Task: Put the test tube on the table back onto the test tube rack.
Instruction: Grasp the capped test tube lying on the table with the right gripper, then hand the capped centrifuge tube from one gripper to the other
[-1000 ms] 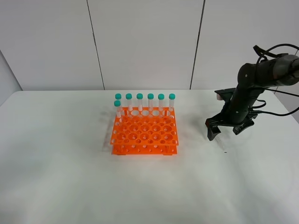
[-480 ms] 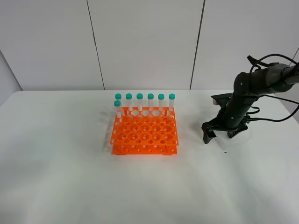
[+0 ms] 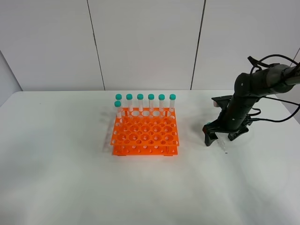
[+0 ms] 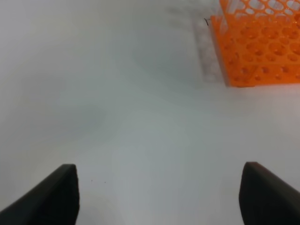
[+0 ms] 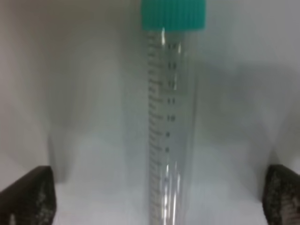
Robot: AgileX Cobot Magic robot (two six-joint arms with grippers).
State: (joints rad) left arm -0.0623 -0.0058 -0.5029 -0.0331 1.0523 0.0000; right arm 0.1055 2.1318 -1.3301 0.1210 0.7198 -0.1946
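The test tube (image 5: pixel 171 117) lies flat on the white table (image 3: pixel 70 164), a clear graduated tube with a teal cap. Its clear lower end (image 3: pixel 223 148) shows from above, poking out below my right gripper (image 3: pixel 220 137). That gripper is down at the table with one finger on each side of the tube. In the right wrist view the right gripper (image 5: pixel 157 199) stands open, with a gap between each finger and the tube. The orange test tube rack (image 3: pixel 145 136) stands left of it, mid-table. My left gripper (image 4: pixel 159 197) is open over bare table, with the rack's corner (image 4: pixel 260 51) ahead of it.
Several teal-capped tubes (image 3: pixel 145 101) stand upright in the rack's back row, and one more stands in the second row at the left. The rack's front rows of holes hold nothing. Black cables (image 3: pixel 276 117) trail behind the right arm near the table's right edge.
The right arm has dropped and shifted slightly left, bringing its gripper down to the table astride the tube. The rack and its tubes have not moved.
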